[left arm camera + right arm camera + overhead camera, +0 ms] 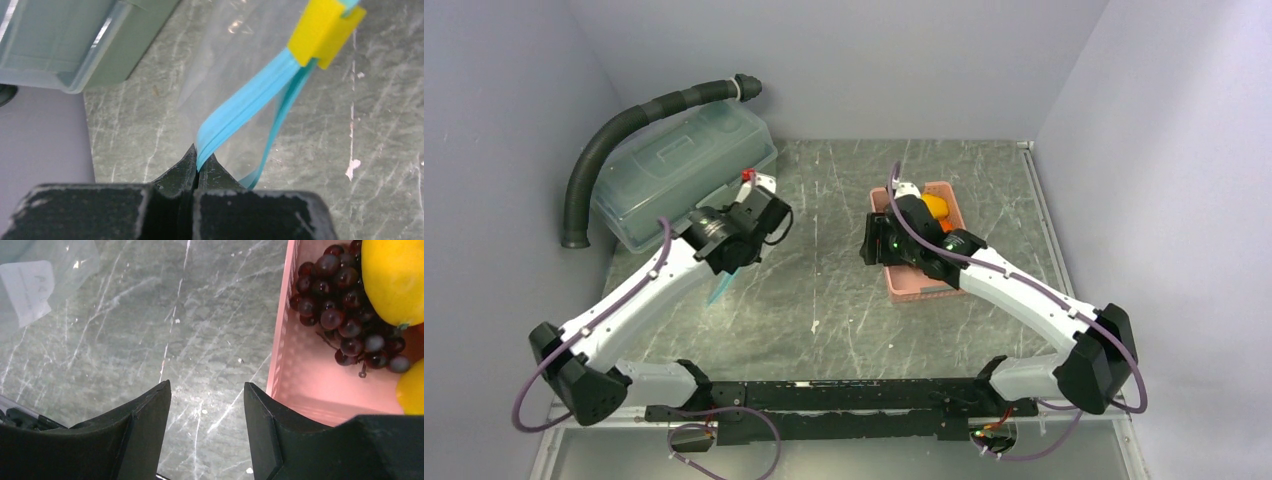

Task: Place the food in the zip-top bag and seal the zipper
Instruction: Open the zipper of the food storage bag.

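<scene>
Left gripper [198, 169] clamped on the zipper [245, 102], bag [220, 60] dangling toward the table's [844, 290] left edge. Right gripper [207, 405] spread wide beside the basket [300, 390]. Loading stage, I reckon: next, bring the bag over to the right gripper.

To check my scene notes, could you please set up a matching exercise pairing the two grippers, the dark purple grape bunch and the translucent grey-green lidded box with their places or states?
Column one:
1 left gripper
2 right gripper
3 dark purple grape bunch
4 translucent grey-green lidded box

Column two:
A in the pink slotted plastic basket
B shut on the thin teal-blue zipper strip
C open above the grey marbled tabletop
D beside the black ribbed hose

Pairs: 1-B, 2-C, 3-A, 4-D.
</scene>
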`<action>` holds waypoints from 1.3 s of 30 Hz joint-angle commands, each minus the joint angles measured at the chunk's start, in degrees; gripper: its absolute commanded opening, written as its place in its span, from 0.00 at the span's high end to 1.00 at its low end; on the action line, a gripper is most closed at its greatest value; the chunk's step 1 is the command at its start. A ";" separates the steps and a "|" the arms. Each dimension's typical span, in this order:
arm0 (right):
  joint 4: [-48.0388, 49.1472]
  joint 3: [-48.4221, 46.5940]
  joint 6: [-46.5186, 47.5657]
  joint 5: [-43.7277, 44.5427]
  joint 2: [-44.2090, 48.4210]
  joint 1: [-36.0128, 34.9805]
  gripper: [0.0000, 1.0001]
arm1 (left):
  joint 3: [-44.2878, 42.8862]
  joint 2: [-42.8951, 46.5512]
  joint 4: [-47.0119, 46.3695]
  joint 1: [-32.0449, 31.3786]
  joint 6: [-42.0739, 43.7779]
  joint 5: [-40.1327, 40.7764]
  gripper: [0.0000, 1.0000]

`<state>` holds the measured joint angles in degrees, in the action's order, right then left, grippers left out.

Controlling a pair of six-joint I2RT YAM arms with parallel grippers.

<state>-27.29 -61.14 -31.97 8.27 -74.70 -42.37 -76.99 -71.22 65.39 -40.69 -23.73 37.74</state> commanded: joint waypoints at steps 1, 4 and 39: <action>2.99 2.56 -1.75 -1.69 3.76 0.01 0.41 | 1.15 -4.05 -2.38 -4.00 -4.92 -4.65 1.00; 4.18 4.72 -3.27 -3.88 5.57 0.01 0.41 | 0.66 -7.74 -4.55 -6.62 -6.08 -8.37 1.00; 30.30 14.24 -20.80 -11.54 5.32 -6.59 0.42 | -1.57 -13.94 -16.14 -8.60 -6.60 -23.36 1.00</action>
<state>-2.55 -43.33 -52.34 -5.74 -68.14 -47.40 -76.31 -85.03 51.11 -48.99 -29.65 15.77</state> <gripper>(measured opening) 0.586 0.014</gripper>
